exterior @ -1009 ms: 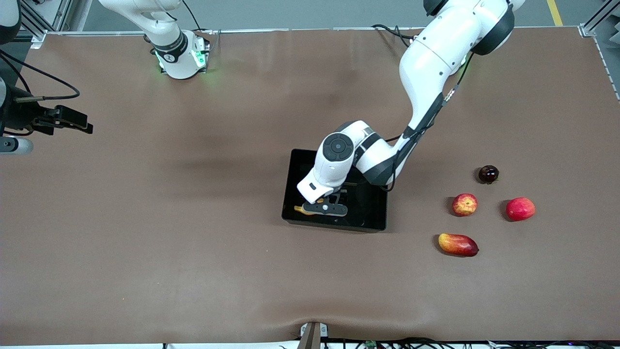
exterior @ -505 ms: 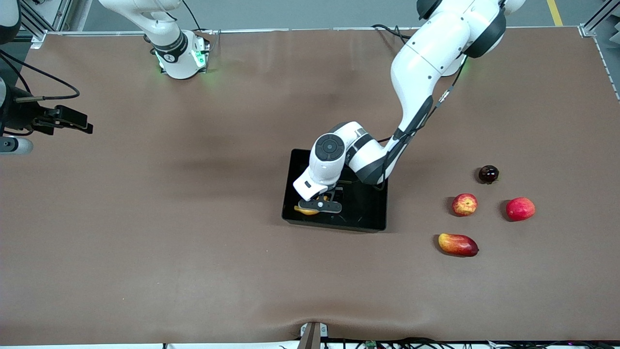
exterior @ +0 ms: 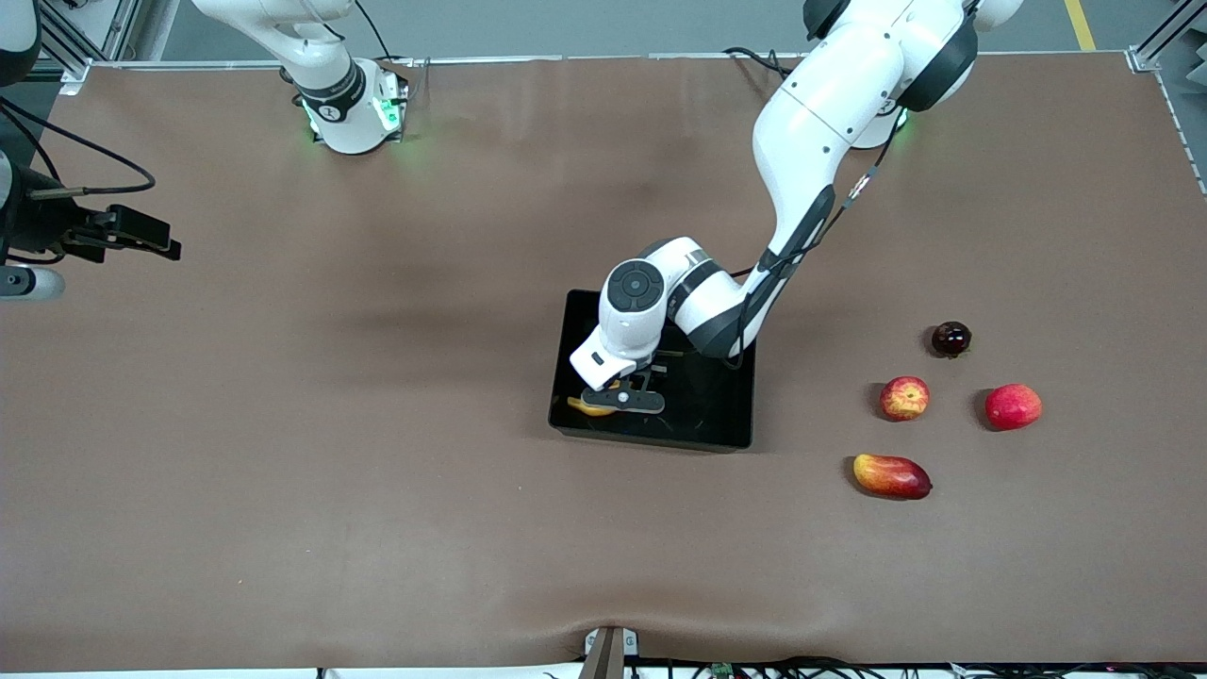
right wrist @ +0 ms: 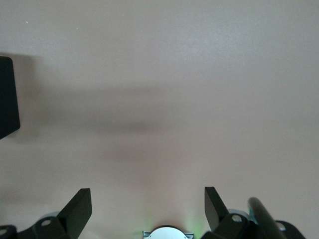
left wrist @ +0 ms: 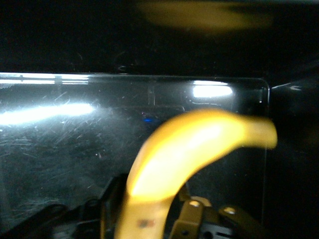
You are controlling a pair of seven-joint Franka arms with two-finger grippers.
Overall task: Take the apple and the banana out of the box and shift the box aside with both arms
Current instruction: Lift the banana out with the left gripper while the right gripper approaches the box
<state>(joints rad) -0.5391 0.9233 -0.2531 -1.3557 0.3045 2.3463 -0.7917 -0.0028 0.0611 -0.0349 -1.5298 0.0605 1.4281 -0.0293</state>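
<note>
The banana (exterior: 586,407) lies in the box (exterior: 726,415); the apple (exterior: 904,397) sits toward the left arm's end

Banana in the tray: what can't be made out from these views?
- Front view: most of the banana is hidden under the left gripper inside the black tray.
- Left wrist view: the banana's lower end is cut off by the picture's edge.
- Right wrist view: the right gripper, open over bare table, shows no banana.

I see a yellow banana (exterior: 586,406) in a glossy black tray (exterior: 717,436). I note a red apple (exterior: 904,397) with yellow streaks, on brown table (exterior: 377,471).
</note>
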